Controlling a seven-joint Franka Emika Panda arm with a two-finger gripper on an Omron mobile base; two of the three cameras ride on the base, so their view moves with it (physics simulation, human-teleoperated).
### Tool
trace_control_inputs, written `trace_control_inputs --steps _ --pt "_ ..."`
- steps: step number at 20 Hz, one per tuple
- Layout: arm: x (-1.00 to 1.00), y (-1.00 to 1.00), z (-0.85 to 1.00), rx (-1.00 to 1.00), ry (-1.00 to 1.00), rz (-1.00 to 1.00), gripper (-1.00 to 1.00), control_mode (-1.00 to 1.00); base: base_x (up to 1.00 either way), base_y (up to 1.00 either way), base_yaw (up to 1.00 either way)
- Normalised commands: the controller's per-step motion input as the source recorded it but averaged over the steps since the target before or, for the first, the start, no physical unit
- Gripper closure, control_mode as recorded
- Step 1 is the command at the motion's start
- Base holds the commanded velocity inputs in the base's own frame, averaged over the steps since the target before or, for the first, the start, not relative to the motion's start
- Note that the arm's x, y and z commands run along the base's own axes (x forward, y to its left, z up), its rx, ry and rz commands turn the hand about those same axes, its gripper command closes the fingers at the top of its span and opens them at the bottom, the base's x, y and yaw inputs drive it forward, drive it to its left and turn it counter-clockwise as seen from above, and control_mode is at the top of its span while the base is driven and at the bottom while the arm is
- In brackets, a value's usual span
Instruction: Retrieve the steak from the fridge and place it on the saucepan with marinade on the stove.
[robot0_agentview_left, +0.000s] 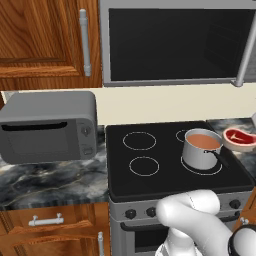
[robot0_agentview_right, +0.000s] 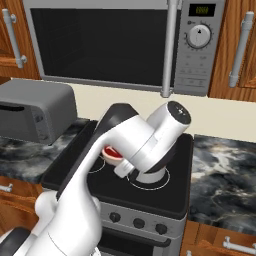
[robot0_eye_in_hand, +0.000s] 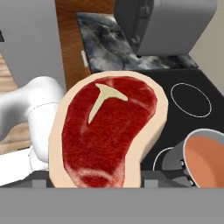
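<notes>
Farthest left on the marbled counter sits one boxy grey toaster oven (robot0_agentview_left: 47, 127). Next comes the one silver stove (robot0_agentview_left: 165, 175) with its black glass top and four white ring burners (robot0_agentview_left: 139, 140). The one small shiny steel saucepan (robot0_agentview_left: 200, 152) stands on the front right ring, filled with smooth orange-red marinade (robot0_agentview_left: 203, 141). Just to its right is the one flat oval raw red steak (robot0_agentview_left: 240, 139) with a pale rim, level with the pan's rim and apparently off the stove top. In the hand view the gripper (robot0_eye_in_hand: 94, 181) has the steak (robot0_eye_in_hand: 105, 131) clamped between its jaws. The steak's long axis runs up and away from the fingers, leaning slightly right. The saucepan (robot0_eye_in_hand: 201, 157) lies low and to the right of it there, close by. Judging from this, the single arm needs a short sideways carry over the pan's mouth before letting go.
</notes>
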Motion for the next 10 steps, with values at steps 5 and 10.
trace_control_inputs --steps 5,10 --pt "0.15 -0.02 -0.1 0.0 0.0 0.0 1.0 -1.0 0.0 0.0 0.0" --pt "0.02 0.0 -0.27 0.0 -0.02 0.0 1.0 -1.0 0.0 0.0 0.0"
